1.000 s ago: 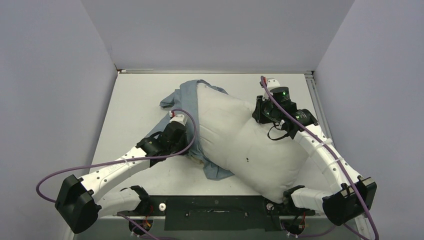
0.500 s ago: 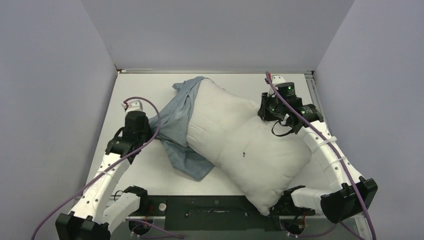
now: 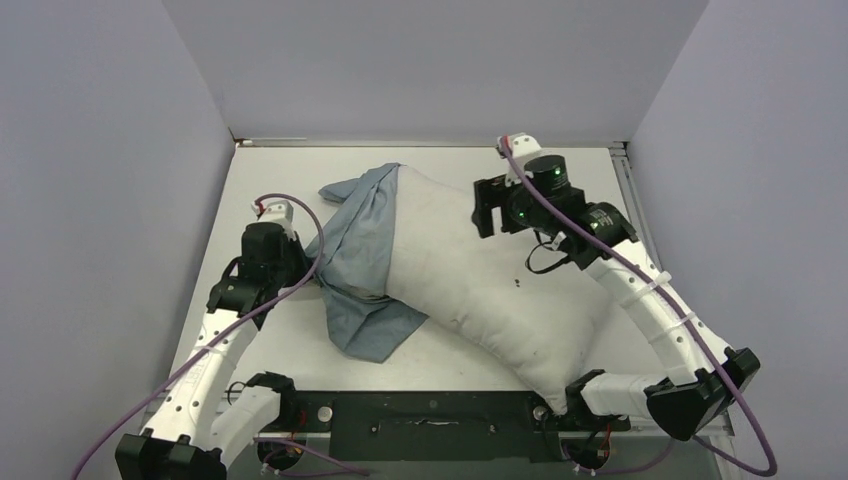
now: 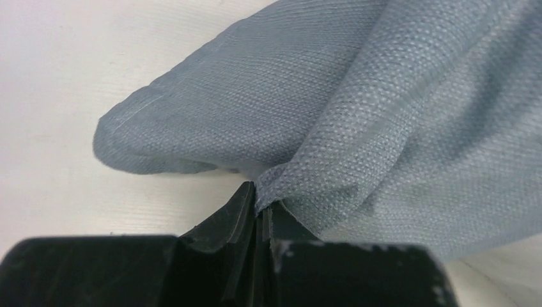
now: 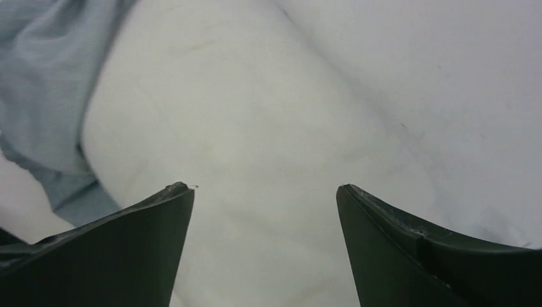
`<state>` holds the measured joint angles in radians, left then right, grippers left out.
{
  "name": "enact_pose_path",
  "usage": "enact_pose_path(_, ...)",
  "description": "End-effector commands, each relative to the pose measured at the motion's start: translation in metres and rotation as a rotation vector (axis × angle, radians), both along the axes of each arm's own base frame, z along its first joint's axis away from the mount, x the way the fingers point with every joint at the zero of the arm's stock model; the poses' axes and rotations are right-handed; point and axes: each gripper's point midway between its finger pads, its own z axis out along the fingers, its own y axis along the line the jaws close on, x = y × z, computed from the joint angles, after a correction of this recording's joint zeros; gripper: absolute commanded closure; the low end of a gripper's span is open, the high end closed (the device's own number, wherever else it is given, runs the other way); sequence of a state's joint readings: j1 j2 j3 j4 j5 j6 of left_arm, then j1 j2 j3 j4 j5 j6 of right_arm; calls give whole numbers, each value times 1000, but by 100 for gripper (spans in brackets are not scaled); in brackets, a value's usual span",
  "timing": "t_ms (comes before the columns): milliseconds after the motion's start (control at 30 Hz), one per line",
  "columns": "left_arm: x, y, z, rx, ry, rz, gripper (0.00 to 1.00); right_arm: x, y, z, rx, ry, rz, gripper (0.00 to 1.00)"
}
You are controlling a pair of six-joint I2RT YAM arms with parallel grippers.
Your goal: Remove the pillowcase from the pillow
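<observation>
Two jobs: the left gripper [image 4: 262,208], clamped on the pillowcase [image 4: 383,128], should pull steadily away while the right gripper [image 5: 265,192], jaws apart, must take a new grip on the pillow [image 5: 255,115] below it.

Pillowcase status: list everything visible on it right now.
The blue-grey woven cloth pillowcase lies crumpled on the white table, bunched against the left side of the plump white pillow, almost all of which is bare. Only its blue-grey face shows. One loose flap spreads toward the near edge; another peaks by the pillow's far end. The left pincer is shut on a pinched fold at its left edge.
</observation>
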<state>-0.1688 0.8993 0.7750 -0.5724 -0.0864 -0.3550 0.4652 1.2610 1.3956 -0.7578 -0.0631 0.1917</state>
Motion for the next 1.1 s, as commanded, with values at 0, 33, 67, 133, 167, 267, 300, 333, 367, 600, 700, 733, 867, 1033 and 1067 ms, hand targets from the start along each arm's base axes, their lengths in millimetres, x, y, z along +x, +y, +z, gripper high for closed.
enact_pose_path(0,7,-35,29,-109,-114,-129,100,-30,63,49,48,-169,202,9)
enact_pose_path(33,6,-40,31,-126,-119,-144,100,-40,77,47,47,-173,249,5)
enact_pose_path(67,5,-46,33,-142,-123,-162,100,-50,91,44,47,-175,291,2)
enact_pose_path(133,3,-56,39,-172,-129,-186,100,-64,111,31,26,-170,343,6)
enact_pose_path(167,1,-62,41,-189,-130,-200,100,-69,118,22,6,-165,359,8)
enact_pose_path(267,-2,-76,54,-223,-148,-240,100,-81,133,-12,-99,-136,394,10)
enact_pose_path(300,-4,-82,58,-232,-154,-255,100,-83,137,-23,-133,-125,401,10)
enact_pose_path(333,-6,-86,61,-239,-160,-269,100,-86,140,-35,-160,-110,412,10)
enact_pose_path(367,-7,-90,65,-247,-164,-280,100,-90,144,-47,-185,-91,429,10)
enact_pose_path(600,-18,-116,71,-295,-165,-345,90,-90,128,-131,-392,19,371,10)
enact_pose_path(700,-20,-125,63,-297,-147,-360,62,-88,126,-152,-413,53,356,3)
enact_pose_path(733,-20,-129,61,-296,-143,-366,56,-88,127,-156,-404,63,362,5)
enact_pose_path(867,-18,-138,55,-264,-140,-372,38,-89,132,-165,-360,80,369,46)
enact_pose_path(1033,-10,-148,37,-196,-121,-368,14,-89,136,-167,-329,84,368,94)
enact_pose_path(1067,-9,-150,32,-180,-114,-366,9,-90,137,-166,-324,83,371,95)
